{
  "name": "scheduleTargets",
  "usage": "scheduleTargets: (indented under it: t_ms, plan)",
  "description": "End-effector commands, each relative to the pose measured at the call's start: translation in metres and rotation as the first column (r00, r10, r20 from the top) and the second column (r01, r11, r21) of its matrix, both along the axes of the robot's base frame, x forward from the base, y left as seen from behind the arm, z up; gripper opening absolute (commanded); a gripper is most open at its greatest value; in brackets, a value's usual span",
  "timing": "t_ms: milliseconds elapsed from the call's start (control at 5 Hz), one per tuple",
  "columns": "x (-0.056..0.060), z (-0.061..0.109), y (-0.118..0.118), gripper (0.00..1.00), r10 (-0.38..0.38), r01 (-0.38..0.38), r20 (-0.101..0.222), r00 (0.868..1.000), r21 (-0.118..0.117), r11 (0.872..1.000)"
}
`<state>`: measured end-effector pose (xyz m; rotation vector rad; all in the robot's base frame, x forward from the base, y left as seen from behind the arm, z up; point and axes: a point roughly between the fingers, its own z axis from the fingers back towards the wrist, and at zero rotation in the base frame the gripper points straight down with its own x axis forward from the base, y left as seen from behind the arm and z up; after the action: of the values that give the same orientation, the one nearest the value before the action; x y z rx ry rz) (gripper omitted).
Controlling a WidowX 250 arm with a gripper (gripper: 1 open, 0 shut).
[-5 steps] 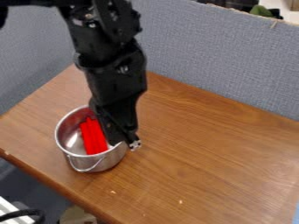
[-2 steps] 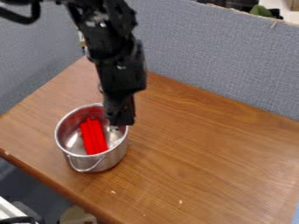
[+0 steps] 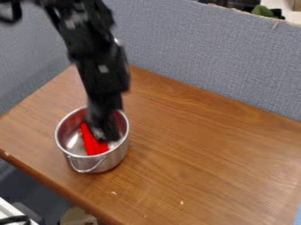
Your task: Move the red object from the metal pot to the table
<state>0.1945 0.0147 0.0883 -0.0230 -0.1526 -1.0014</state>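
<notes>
Claw (image 3: 100,134) points down inside the pot (image 3: 73,155), blurred, so I cannot tell how wide its fingers stand or whether they grip anything. Red block (image 3: 91,139) lies in the pot right at the claw's tip.

The bench (image 3: 223,149) lies bare to the right of and behind the metal pot (image 3: 73,155), a broad stretch of open wood running to its far right edge, and a narrower bare strip lies on the pot's left. The pot's mouth is partly covered by the arm's tool (image 3: 101,134), which reaches down inside it at the red object (image 3: 91,139), leaving the left, the front and a strip on the right of the opening free. A grey partition wall (image 3: 200,53) closes off the space behind the bench.
</notes>
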Motion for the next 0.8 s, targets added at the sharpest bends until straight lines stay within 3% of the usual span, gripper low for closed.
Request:
scheduleTargets:
  t_ms: [0,200,400,600]
  plan:
    - [-0.010,-0.001,-0.029,1.00,0.158,-0.156,0.028,0.987,-0.045,0.987]
    - [0.022,0.006,0.012,1.00,0.226,-0.224,0.024,0.974,-0.072,0.972]
    - [0.054,0.008,0.045,1.00,0.342,-0.339,0.006,0.940,-0.112,0.934]
    - [0.053,-0.007,0.016,1.00,0.414,-0.413,-0.015,0.910,-0.118,0.903]
